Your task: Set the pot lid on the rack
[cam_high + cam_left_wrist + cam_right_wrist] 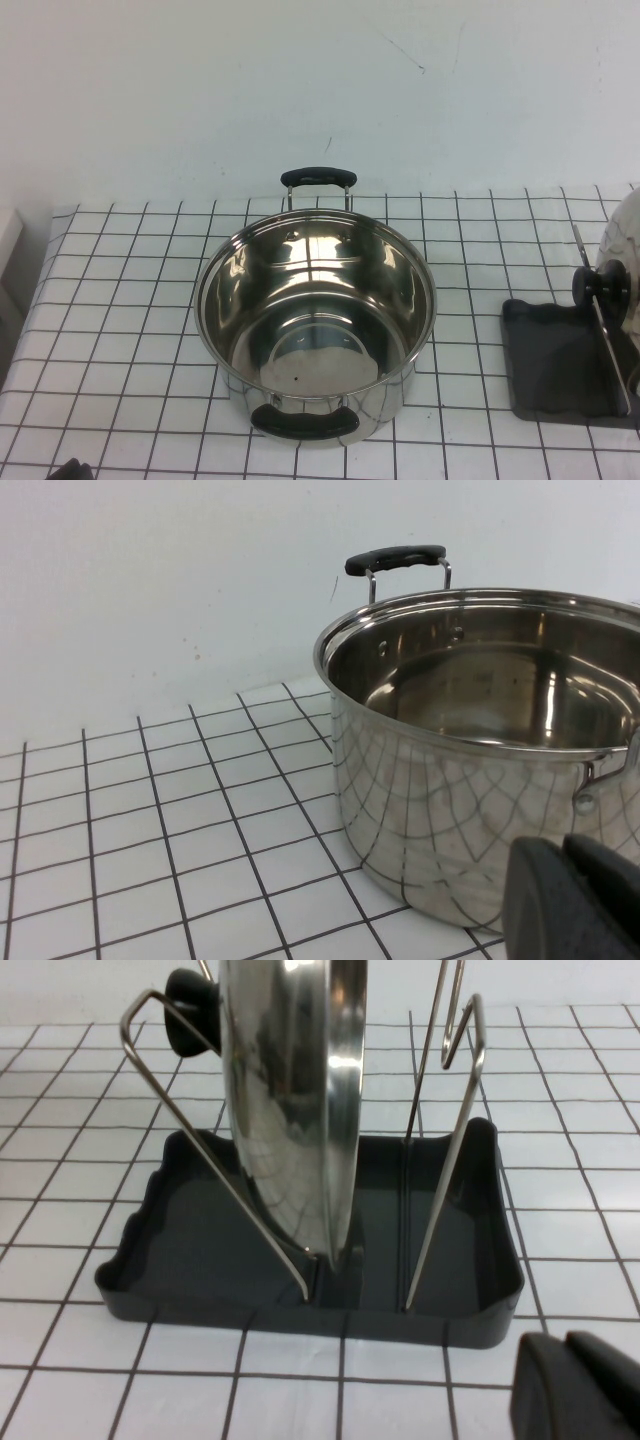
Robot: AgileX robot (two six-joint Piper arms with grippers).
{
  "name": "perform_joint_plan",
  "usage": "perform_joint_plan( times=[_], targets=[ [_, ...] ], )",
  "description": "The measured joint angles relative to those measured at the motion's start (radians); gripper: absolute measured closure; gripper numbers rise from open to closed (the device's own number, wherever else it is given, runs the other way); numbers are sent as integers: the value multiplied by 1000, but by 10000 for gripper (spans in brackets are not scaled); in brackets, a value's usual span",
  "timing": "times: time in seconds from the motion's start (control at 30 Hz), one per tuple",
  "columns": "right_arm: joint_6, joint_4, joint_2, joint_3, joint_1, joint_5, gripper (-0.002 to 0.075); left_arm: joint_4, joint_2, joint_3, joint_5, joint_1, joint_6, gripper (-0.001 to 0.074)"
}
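Note:
The shiny steel pot lid point(285, 1110) stands on edge in the dark grey rack point(200, 1260), leaning between its thin wire bars point(445, 1160), with its black knob point(190, 1010) on the left side. In the high view the lid point(625, 235) and the rack point(560, 370) sit at the table's right edge. My right gripper point(563, 1345) is shut and empty, a short way in front of the rack and apart from it. My left gripper point(562, 852) is shut and empty, raised beside the pot, and shows only as a dark tip at the high view's bottom left point(70, 468).
A deep steel pot point(315, 320) with two black handles stands open in the middle of the white gridded table point(120, 330). It also fills the right half of the left wrist view point(480, 760). A white wall runs behind the table.

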Motion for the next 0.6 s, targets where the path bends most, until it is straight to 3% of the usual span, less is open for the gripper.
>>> perform_joint_plan(
  times=[0.43, 0.6],
  targets=[
    [0, 0, 0, 0, 0, 0, 728, -23, 0, 0, 0, 0, 0, 736],
    [-2, 0, 0, 0, 0, 0, 728, -263, 0, 0, 96, 0, 59, 736]
  ],
)
